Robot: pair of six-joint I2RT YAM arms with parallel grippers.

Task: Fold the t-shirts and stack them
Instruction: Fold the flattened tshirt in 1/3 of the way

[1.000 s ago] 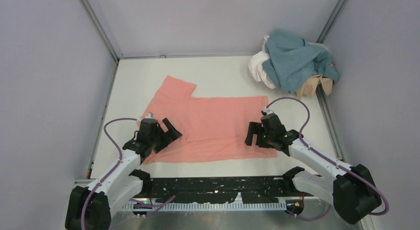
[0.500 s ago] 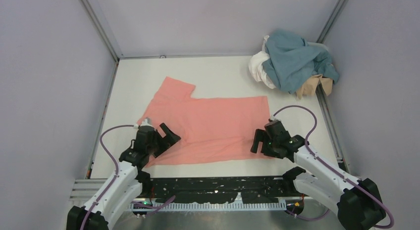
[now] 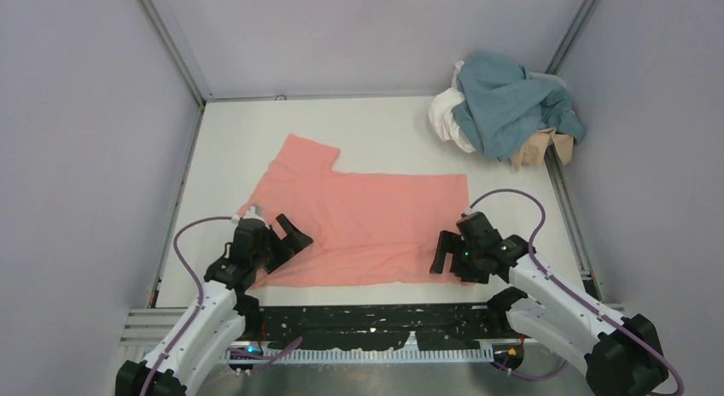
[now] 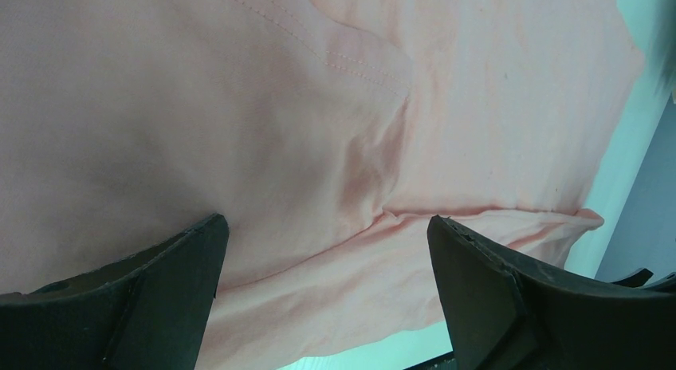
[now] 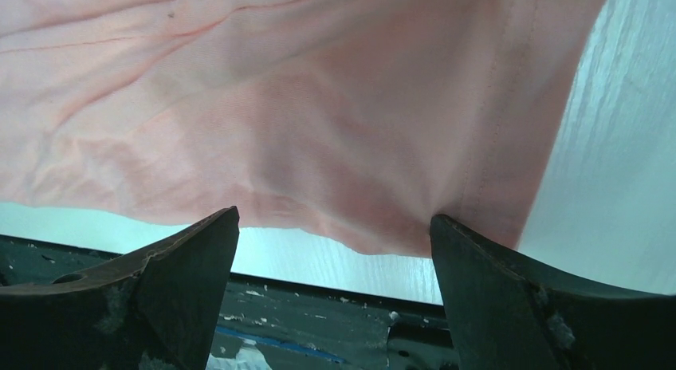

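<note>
The salmon-pink t-shirt point(image 3: 376, 217) lies spread flat in the middle of the white table, one sleeve pointing to the far left. It fills the left wrist view point(image 4: 319, 107) and the right wrist view point(image 5: 319, 107). My left gripper point(image 3: 289, 242) point(image 4: 325, 226) is open and empty just above the shirt's near left part. My right gripper point(image 3: 446, 253) point(image 5: 335, 218) is open and empty over the shirt's near right corner and hem. The teal-blue t-shirt point(image 3: 508, 106), white t-shirt point(image 3: 446, 119) and tan t-shirt point(image 3: 538, 147) lie crumpled in a pile at the back right.
A black strip point(image 3: 376, 319) runs along the table's near edge, just in front of the shirt's near hem; it shows in the right wrist view point(image 5: 279, 306). Grey walls with metal posts close in the table point(image 3: 384, 131) on three sides.
Both grippers have drawn back toward the near edge, the right one farther. The pink shirt's near hem and right edge have shifted slightly. Both grippers stay open.
</note>
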